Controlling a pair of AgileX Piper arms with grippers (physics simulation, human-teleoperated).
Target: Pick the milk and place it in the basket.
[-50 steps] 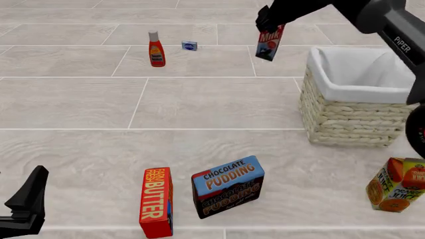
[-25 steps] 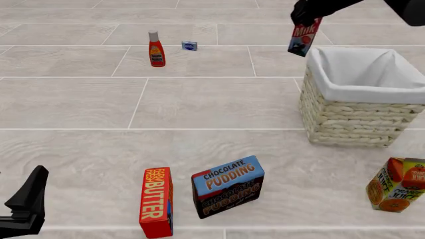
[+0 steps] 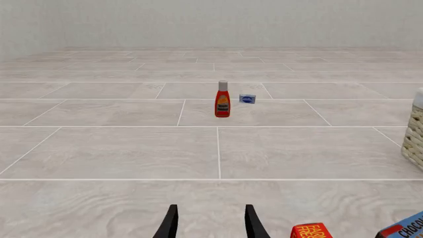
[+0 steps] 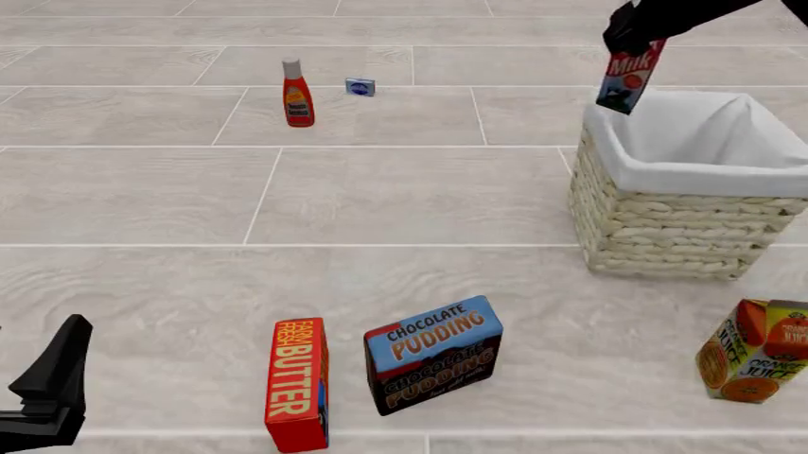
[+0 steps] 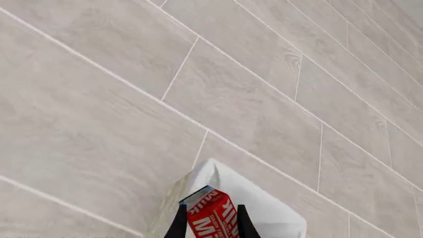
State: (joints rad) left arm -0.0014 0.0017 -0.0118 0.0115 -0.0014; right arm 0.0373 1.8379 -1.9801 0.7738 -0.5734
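The milk (image 4: 627, 78) is a red carton with white lettering and a dark blue base, held in the air, tilted, over the far left corner of the basket (image 4: 657, 222). My right gripper (image 4: 631, 36) is shut on its top. In the right wrist view the milk (image 5: 213, 216) hangs between the fingers (image 5: 179, 223) above the basket's white liner (image 5: 274, 213). My left gripper (image 3: 209, 223) is open and empty low at the near left, and shows as a dark shape in the front view (image 4: 51, 383).
A ketchup bottle (image 4: 297, 93) and a small blue packet (image 4: 361, 87) stand far back. A butter box (image 4: 298, 383) and a chocolate pudding box (image 4: 433, 354) stand at the near middle. An orange juice carton (image 4: 755, 349) stands near right of the basket.
My right gripper has carried the milk to the right, from left of the basket to above its far left corner. The left arm has not moved.
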